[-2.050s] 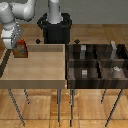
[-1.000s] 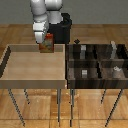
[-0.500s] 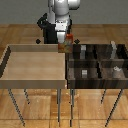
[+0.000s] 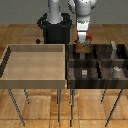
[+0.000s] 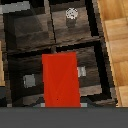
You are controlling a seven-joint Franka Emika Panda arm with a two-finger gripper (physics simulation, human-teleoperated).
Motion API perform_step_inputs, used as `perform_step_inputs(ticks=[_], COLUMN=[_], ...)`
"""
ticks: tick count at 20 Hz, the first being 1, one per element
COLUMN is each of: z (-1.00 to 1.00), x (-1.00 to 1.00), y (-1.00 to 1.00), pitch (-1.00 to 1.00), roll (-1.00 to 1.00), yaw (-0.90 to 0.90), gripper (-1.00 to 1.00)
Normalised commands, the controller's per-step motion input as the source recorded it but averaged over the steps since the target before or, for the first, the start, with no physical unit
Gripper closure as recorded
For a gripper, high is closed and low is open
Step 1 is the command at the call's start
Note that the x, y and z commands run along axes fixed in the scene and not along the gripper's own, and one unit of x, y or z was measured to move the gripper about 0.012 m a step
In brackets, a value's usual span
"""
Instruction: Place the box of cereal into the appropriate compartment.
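Transport step: box of cereal (image 4: 85,43) carried over dark compartment bin (image 4: 95,84), not yet released.

Left to right in exterior view: light wooden tray (image 4: 34,80), then gripper (image 4: 84,41) clamped on the box above the bin's rear compartment nearest the tray. Next, probably: pick the right cell, lower, release. Wrist view: plain red-orange face (image 5: 60,79), straddling a divider, small grey blocks (image 5: 29,80) in cells below; exact cell unclear.
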Motion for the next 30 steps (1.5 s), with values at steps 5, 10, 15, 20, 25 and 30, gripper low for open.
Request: perform_step_inputs(ticks=[5,10,15,20,25,30], z=[0.0,0.0,0.0,0.0,0.0,-0.67], x=[0.0,0.0,0.0,-0.64,-1.0,-0.2], y=[1.0,1.0,1.0,0.2,0.0,0.0], pitch=[0.0,0.0,0.0,0.0,0.0,0.0], roll=[0.0,0.0,0.0,0.0,0.0,0.0], yaw=[0.0,0.0,0.0,0.0,0.0,0.0], gripper=[1.0,1.0,1.0,1.0,1.0,1.0])
